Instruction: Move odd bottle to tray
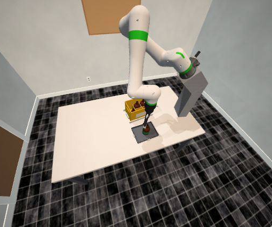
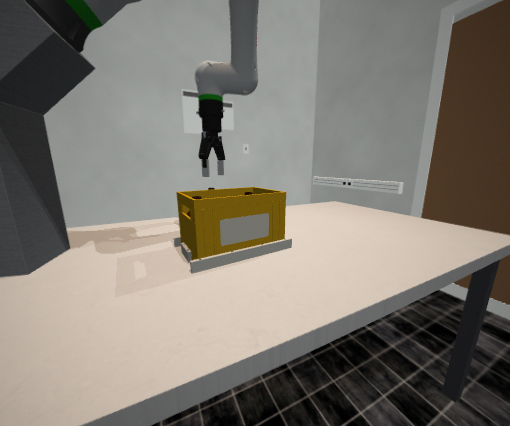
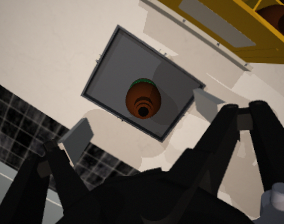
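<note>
A brown bottle (image 1: 145,129) with a green band stands upright on the dark grey tray (image 1: 142,134) in front of the yellow crate (image 1: 136,108). The wrist view looks straight down on the bottle (image 3: 143,101) in the middle of the tray. My gripper (image 1: 146,123) hangs open and empty straight above the bottle, clear of its top. In the exterior view the gripper (image 2: 212,170) hangs above the crate (image 2: 232,219), which hides the tray and the bottle. Brown bottles (image 1: 136,105) stand in the crate.
The robot's grey pedestal (image 1: 191,91) stands at the table's right end. The tray lies close to the table's front edge (image 1: 155,152). A pale strip (image 2: 241,255) runs along the crate's foot.
</note>
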Robot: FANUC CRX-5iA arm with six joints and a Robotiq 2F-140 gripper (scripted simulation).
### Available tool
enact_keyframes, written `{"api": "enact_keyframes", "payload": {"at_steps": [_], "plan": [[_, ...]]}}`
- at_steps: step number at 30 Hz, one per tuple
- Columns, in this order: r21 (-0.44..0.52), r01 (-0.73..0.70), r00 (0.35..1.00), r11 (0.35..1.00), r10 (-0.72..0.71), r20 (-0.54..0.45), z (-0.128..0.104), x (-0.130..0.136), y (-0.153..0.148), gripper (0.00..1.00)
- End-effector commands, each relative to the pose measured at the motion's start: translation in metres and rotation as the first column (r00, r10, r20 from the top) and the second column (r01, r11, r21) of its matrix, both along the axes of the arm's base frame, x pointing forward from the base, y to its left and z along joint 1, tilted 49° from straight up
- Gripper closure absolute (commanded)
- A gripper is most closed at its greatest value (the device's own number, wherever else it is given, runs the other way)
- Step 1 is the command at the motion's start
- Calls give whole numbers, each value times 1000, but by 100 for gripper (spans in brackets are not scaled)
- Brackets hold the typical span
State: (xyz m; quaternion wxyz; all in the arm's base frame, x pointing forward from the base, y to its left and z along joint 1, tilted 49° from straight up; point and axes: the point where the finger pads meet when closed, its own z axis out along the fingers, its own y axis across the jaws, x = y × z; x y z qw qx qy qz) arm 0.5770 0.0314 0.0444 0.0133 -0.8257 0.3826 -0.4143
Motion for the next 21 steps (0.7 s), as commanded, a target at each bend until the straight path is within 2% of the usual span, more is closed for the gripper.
{"api": "enact_keyframes", "payload": {"at_steps": [1, 21], "plan": [[1, 0, 1000, 1000, 0, 0, 5, -5, 2, 0], [1, 0, 1000, 1000, 0, 0, 24, -24, 11, 0]]}}
